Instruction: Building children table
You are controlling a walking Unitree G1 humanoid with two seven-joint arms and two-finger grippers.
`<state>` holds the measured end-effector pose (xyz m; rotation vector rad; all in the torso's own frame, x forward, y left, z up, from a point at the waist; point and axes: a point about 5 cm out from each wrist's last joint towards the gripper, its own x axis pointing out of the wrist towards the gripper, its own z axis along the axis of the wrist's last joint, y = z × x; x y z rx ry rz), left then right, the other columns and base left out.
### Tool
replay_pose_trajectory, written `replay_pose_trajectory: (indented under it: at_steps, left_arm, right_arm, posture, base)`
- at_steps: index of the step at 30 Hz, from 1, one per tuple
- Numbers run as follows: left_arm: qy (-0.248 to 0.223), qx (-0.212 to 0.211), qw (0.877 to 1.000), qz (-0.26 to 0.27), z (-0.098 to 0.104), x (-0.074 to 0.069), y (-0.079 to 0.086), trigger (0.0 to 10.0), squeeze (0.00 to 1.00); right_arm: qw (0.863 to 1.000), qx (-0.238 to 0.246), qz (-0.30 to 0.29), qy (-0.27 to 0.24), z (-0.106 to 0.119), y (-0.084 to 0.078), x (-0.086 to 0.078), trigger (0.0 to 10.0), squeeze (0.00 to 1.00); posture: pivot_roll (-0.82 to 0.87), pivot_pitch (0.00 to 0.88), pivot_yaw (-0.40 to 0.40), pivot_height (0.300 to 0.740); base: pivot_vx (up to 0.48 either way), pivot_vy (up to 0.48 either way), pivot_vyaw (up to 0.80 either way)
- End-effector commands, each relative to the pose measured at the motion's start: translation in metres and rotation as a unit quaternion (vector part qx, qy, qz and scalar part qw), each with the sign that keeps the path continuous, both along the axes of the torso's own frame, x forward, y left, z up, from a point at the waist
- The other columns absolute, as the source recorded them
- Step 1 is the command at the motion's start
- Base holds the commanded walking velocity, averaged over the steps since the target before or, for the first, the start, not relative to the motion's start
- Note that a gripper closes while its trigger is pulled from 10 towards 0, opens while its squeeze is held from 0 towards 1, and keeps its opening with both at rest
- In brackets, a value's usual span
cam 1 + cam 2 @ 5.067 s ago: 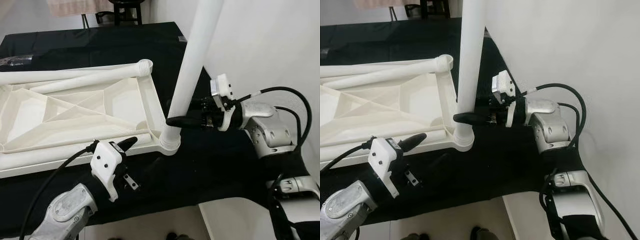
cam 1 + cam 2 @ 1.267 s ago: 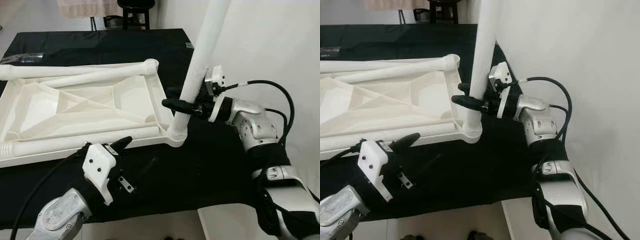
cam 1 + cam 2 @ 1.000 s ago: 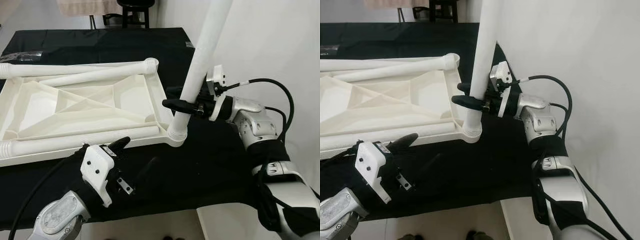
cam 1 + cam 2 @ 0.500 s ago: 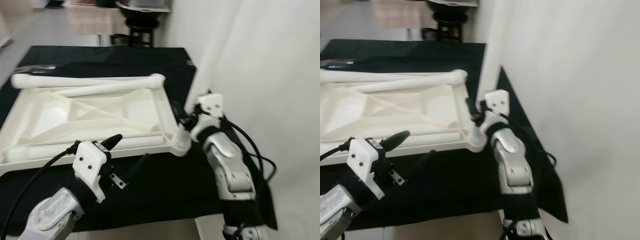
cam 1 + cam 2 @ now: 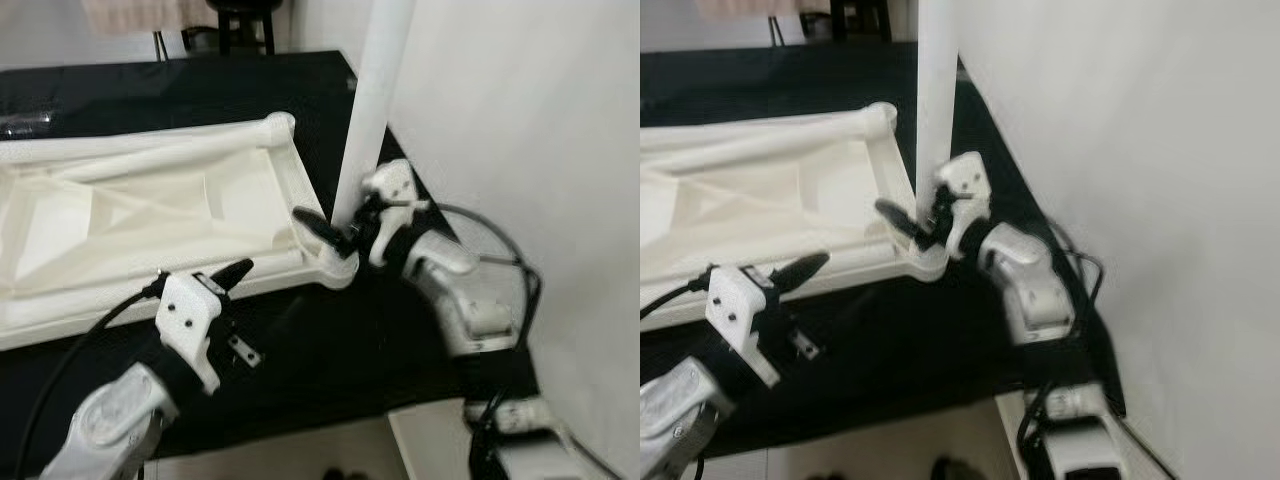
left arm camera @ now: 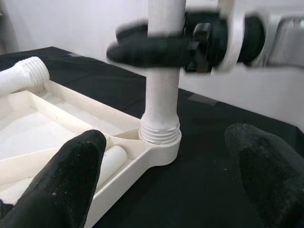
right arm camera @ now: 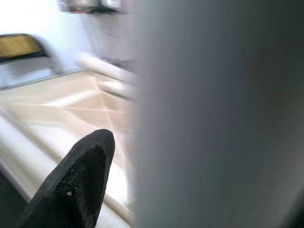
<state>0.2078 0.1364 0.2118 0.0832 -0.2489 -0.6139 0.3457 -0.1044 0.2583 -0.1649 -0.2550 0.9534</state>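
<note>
The white tabletop [image 5: 292, 192] lies upside down on a black-covered table. A white leg [image 5: 367, 110] stands upright in its near right corner socket [image 5: 339, 268]. My right gripper [image 5: 335, 232] is open around this leg just above the socket, with one black finger [image 6: 152, 48] lying across the tube. The left gripper [image 5: 262, 290] hovers open near the tabletop's front edge, left of the socket, holding nothing. Its fingertips [image 6: 78, 156] stand wide apart. Three loose legs lie on the tabletop, two toward the far edge [image 5: 150, 145] and one along the near edge [image 5: 110, 288].
A white wall [image 5: 520, 150] runs close along the table's right side. The black cloth [image 5: 380, 350] is bare in front of the tabletop. A dark stool [image 5: 240, 15] stands beyond the far end of the table.
The view has shifted and blurred. My right gripper has turned around the upright leg, close to the socket, and its forearm has swung round. The left gripper stays open near the front edge.
</note>
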Motion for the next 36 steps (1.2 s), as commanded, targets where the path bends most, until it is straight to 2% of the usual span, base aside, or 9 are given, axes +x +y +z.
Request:
replay_pose_trajectory:
  at_steps: [1,6,7,9,10,24,28,29,36]
  left_arm:
    - [0.013,-0.004,1.0,-0.008,-0.004,-0.002,-0.003,10.0,0.0]
    - [0.013,-0.003,1.0,-0.008,-0.004,-0.002,-0.003,10.0,0.0]
    - [0.012,-0.003,1.0,-0.007,-0.004,-0.002,-0.002,10.0,0.0]
    - [0.012,-0.003,1.0,-0.007,-0.004,-0.002,-0.002,10.0,0.0]
    - [0.012,-0.002,1.0,-0.006,-0.004,-0.003,-0.002,10.0,0.0]
    - [0.016,-0.002,1.0,-0.009,-0.006,-0.005,-0.004,10.0,0.0]
    - [0.019,0.0,1.0,-0.008,-0.008,-0.006,-0.002,10.0,0.0]
    - [0.021,0.0,1.0,-0.009,-0.009,-0.006,-0.001,10.0,0.0]
    - [0.025,-0.003,0.999,-0.021,-0.009,-0.005,-0.004,10.0,0.0]
  right_arm:
    - [0.999,-0.008,0.044,0.004,-0.007,0.004,-0.003,10.0,0.0]
    - [0.986,-0.066,0.154,0.006,-0.004,-0.003,-0.003,10.0,0.0]
    - [0.981,-0.068,0.179,0.015,-0.001,-0.004,0.0,4.2,0.0]
    - [0.981,-0.068,0.179,0.015,-0.001,-0.004,0.0,4.2,0.0]
    - [0.977,-0.067,0.2,0.024,0.002,-0.006,0.003,0.0,0.0]
    - [0.988,-0.07,0.137,0.026,-0.011,-0.026,0.011,0.0,0.0]
    - [0.995,-0.048,-0.046,0.07,-0.034,-0.036,0.016,0.0,0.0]
    - [0.971,-0.019,-0.211,0.107,-0.054,-0.037,0.014,0.0,0.0]
    - [0.952,-0.02,-0.265,0.155,-0.092,-0.007,-0.022,0.0,0.0]
  posture:
    - [0.09,0.218,-0.099,0.74]
    - [0.1,0.219,-0.107,0.74]
    - [0.11,0.22,-0.109,0.74]
    - [0.11,0.22,-0.109,0.74]
    - [0.11,0.22,-0.11,0.74]
    - [0.1,0.22,-0.118,0.74]
    - [0.08,0.222,-0.128,0.74]
    - [0.05,0.226,-0.126,0.74]
    - [0.06,0.235,-0.113,0.74]
  base:
    - [0.0,0.0,0.0]
    - [0.0,0.0,0.0]
    - [0.0,0.0,0.0]
    - [0.0,0.0,0.0]
    - [0.0,0.0,0.0]
    - [0.0,0.0,0.0]
    - [0.0,0.0,0.0]
    - [0.0,0.0,0.0]
    - [0.0,0.0,0.0]
